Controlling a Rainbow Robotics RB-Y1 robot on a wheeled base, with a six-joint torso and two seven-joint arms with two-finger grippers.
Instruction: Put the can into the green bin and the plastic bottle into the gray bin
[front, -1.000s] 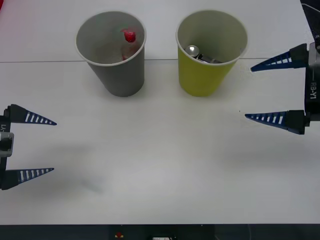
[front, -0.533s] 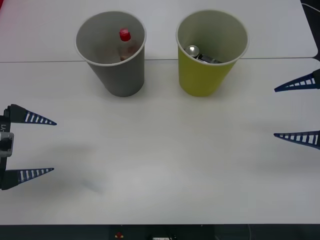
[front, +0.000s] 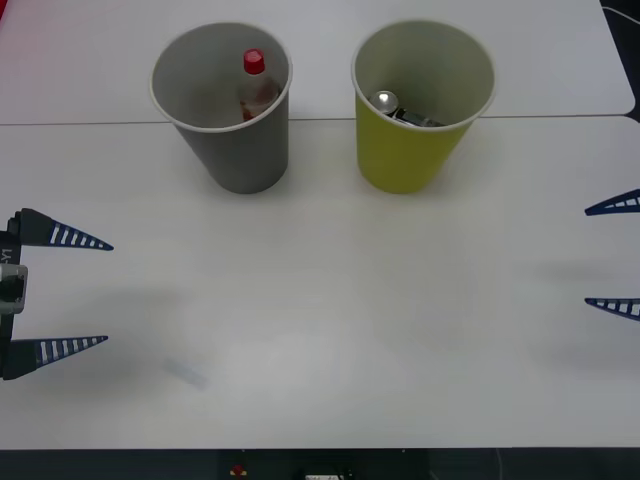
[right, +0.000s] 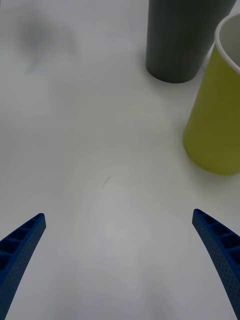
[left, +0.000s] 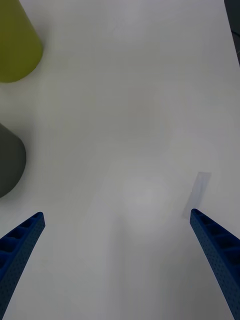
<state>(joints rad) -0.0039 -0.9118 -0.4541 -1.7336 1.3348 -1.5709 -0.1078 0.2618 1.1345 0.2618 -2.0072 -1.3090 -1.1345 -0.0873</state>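
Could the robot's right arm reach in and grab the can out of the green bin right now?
Probably yes. The right gripper is open and empty at the table's right edge, with bare table between it and the green bin. The can lies deep inside, so it would have to come down from above.

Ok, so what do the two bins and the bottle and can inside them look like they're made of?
The gray bin and the green bin look like matte paper or thin plastic: dull walls, pale rolled rims. The plastic bottle seems clear plastic with a glossy red cap. The can looks metal, with a shiny silver top.
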